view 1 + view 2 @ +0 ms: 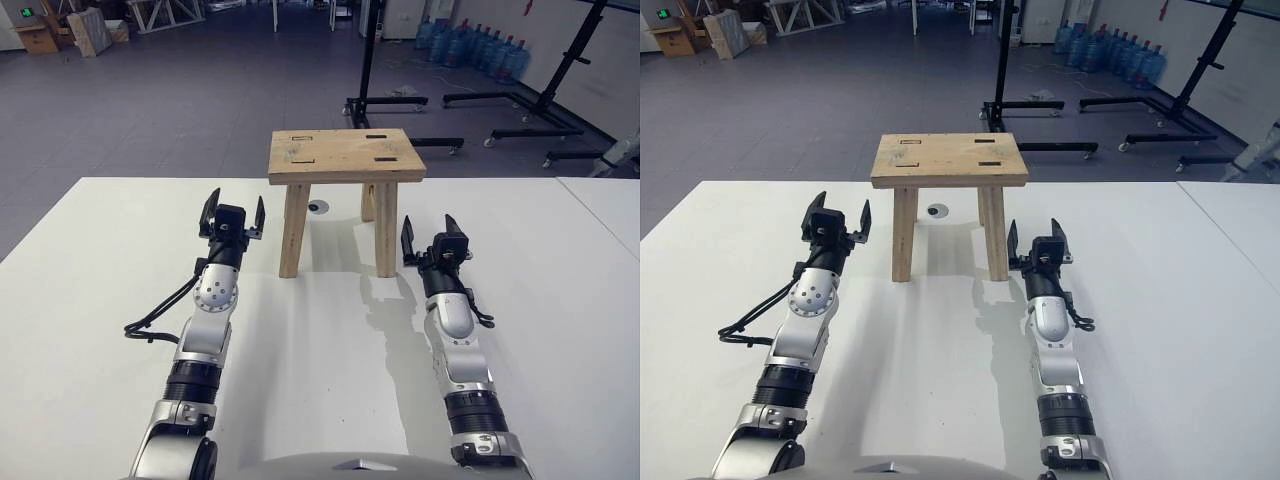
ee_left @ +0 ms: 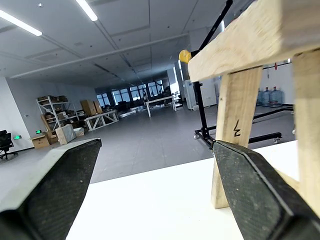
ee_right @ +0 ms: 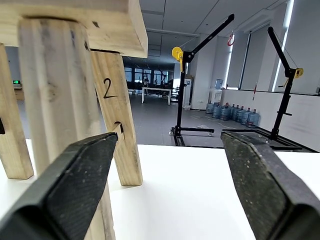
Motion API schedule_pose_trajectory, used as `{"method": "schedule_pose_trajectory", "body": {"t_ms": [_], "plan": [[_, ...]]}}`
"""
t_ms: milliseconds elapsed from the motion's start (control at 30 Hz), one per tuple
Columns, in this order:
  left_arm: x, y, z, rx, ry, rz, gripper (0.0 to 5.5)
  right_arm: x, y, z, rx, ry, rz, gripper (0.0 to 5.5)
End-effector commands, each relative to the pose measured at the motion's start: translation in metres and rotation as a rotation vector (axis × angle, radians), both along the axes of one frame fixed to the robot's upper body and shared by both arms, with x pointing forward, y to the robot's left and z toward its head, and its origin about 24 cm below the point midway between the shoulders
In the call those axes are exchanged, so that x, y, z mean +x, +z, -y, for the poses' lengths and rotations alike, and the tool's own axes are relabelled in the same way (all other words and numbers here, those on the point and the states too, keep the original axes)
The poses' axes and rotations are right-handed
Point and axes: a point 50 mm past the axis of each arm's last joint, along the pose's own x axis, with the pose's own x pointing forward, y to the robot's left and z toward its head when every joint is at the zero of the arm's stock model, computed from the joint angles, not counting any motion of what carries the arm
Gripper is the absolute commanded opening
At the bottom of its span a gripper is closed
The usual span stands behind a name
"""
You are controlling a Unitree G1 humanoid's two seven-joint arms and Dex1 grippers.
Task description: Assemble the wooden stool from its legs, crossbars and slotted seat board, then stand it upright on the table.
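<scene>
Stool: we see the wooden stool [image 1: 347, 168] standing upright on the white table [image 1: 90, 290], toward its far edge, with the legs we can see resting on the surface.
Seat: the slotted seat board [image 1: 330, 150] lies level on top of the legs, slots facing up.
Left gripper: our left gripper [image 1: 235, 212] is held well above the table, just beside the stool's front-left leg [image 1: 293, 230] and apart from it. Its fingers are spread wide and hold nothing.
Right gripper: our right gripper [image 1: 430, 232] sits just beside the front-right leg [image 1: 386, 230] without touching it. Its fingers are parted and empty.
Table port: a round grommet [image 1: 318, 207] shows in the tabletop beneath the stool.
Cable: a black cable [image 1: 150, 325] loops from our left forearm onto the table.
</scene>
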Motion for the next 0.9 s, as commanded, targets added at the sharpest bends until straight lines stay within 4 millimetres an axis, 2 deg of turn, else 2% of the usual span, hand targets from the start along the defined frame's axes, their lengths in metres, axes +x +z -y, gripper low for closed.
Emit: {"method": "schedule_pose_trajectory", "body": {"t_ms": [33, 133, 333, 600, 900], "plan": [[0.007, 0.010, 0.008, 0.006, -0.055, 0.034, 4.08, 0.006, 0.003, 0.004, -0.004, -0.015, 0.022, 3.81], [0.007, 0.003, 0.007, -0.012, -0.046, -0.006, 4.08, 0.006, 0.002, 0.006, 0.036, -0.035, 0.021, 3.81], [0.009, 0.003, 0.004, -0.011, -0.004, -0.004, 4.08, 0.008, 0.008, 0.010, 0.002, -0.039, 0.045, 3.81], [0.002, 0.003, 0.006, 0.024, -0.001, 0.018, 4.08, 0.006, 0.007, 0.008, -0.010, -0.018, 0.031, 3.81], [-0.006, 0.000, 0.003, -0.043, 0.028, -0.006, 4.08, -0.001, 0.006, 0.004, -0.022, -0.009, 0.033, 3.81]]}}
